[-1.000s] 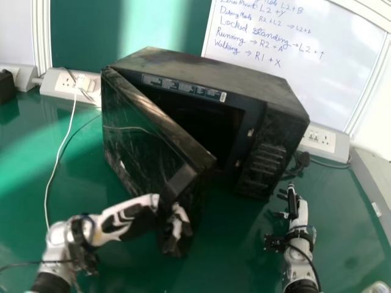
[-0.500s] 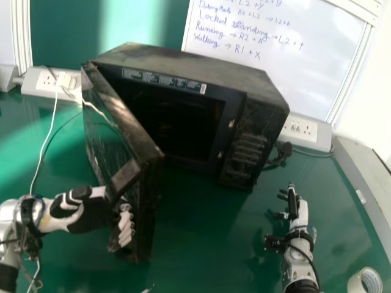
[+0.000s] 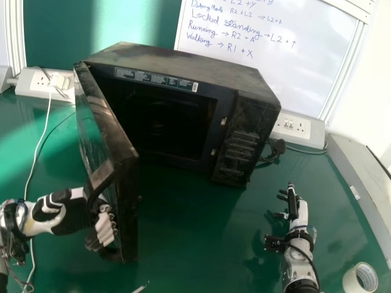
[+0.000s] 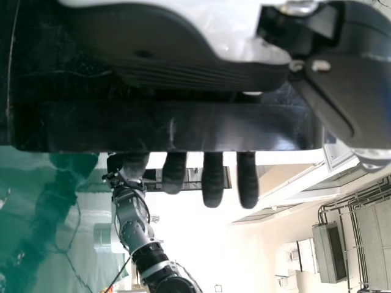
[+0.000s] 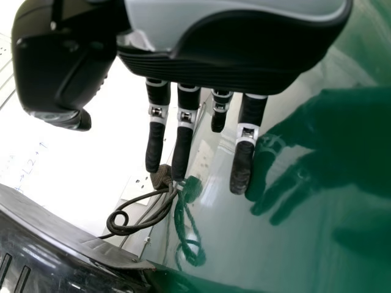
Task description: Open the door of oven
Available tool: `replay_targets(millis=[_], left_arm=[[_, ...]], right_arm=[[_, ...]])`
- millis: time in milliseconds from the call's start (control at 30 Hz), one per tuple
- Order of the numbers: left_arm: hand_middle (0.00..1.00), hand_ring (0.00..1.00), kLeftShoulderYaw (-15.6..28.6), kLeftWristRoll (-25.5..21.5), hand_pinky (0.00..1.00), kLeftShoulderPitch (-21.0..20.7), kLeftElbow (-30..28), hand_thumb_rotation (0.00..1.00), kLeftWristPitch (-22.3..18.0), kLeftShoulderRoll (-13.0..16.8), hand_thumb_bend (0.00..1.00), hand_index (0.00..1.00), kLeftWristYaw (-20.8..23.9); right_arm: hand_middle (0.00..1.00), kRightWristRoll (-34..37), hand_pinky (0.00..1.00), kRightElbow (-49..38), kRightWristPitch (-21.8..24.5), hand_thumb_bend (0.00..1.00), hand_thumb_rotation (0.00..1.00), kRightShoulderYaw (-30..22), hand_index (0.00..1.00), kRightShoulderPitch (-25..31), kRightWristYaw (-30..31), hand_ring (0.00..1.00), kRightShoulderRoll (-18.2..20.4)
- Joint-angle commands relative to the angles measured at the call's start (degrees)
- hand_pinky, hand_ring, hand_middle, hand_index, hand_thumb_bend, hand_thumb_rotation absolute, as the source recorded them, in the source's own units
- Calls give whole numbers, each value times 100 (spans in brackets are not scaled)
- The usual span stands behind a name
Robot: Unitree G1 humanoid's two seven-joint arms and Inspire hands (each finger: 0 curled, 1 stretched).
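The black oven stands on the green table, its door swung wide at the left and the dark cavity in view. My left hand is at the door's free edge, fingers curled round the handle. In the left wrist view the handle bar crosses in front of the left hand, with fingertips showing past it. My right hand rests to the right of the oven, fingers extended; in the right wrist view the right hand has nothing in its fingers.
A tape roll lies at the table's right front. Power sockets with a black plug and cable are behind the oven's right side. A white cable runs down the left. A whiteboard stands behind.
The door has swung farther out to the left, with my left hand moving along at its edge. The head view has shifted somewhat. My right hand has kept its pose.
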Motion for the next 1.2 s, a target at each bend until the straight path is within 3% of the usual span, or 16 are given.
replay_targets(millis=[0,100,167,233,367,433,533,633,667,767,867,967,1067,1167], left_arm=[[13,8,1530,-1483,3,-875,-819,83,-1393,-6,75,17,1416],[17,12,1642,-1424,9,-816,-759,89,-1248,369,78,20,1194],[17,13,1709,-1429,10,-766,-799,91,-1171,459,80,19,1215],[17,11,1764,-1323,7,-707,-871,91,-1267,484,84,19,1310],[14,7,1861,-1587,1,-614,-873,89,-787,732,95,17,1148],[13,7,1948,-1487,2,-549,-931,88,-979,681,98,18,1335],[14,8,2035,-1929,3,-536,-854,86,-652,777,93,19,1110],[13,8,2179,-2193,4,-539,-808,80,-573,828,94,21,1087],[15,10,2198,-2270,6,-532,-800,76,-513,853,96,26,1055],[13,6,2317,-2235,2,-460,-856,76,-688,928,98,24,1084],[10,4,2376,-2410,1,-409,-810,74,-537,1048,96,23,1006],[10,5,2426,-2547,2,-396,-767,74,-487,1056,96,20,982],[11,7,2556,-2514,5,-409,-702,74,-719,1011,96,21,1069],[13,8,2637,-2598,5,-388,-589,74,-620,1125,99,23,971]], right_arm=[[65,-6,36,89,50,65,100,-26,65,-10,-17,47,-38],[65,34,36,89,53,66,100,-63,64,-9,11,46,-36],[65,20,36,89,72,66,100,-52,65,-16,-16,46,-34],[65,9,36,91,89,66,100,-44,65,-21,-34,47,-32],[66,26,37,90,69,68,100,-63,66,-14,-28,48,-34],[66,25,37,87,58,68,100,-63,66,-11,-28,47,-36],[65,13,36,89,68,66,100,-55,64,-14,-46,47,-41],[65,14,36,87,39,68,100,-57,64,-2,-45,47,-43],[65,11,36,86,29,69,100,-55,64,3,-47,47,-43],[65,33,36,88,58,68,100,-72,65,-8,-18,47,-40],[66,9,36,86,64,66,100,-47,66,-12,-19,48,-47],[64,35,36,88,80,65,100,-73,65,-24,-15,47,-46],[64,68,37,88,58,66,100,-106,65,-22,4,47,-43],[65,24,36,94,67,68,100,-73,65,-17,-23,47,-56]])
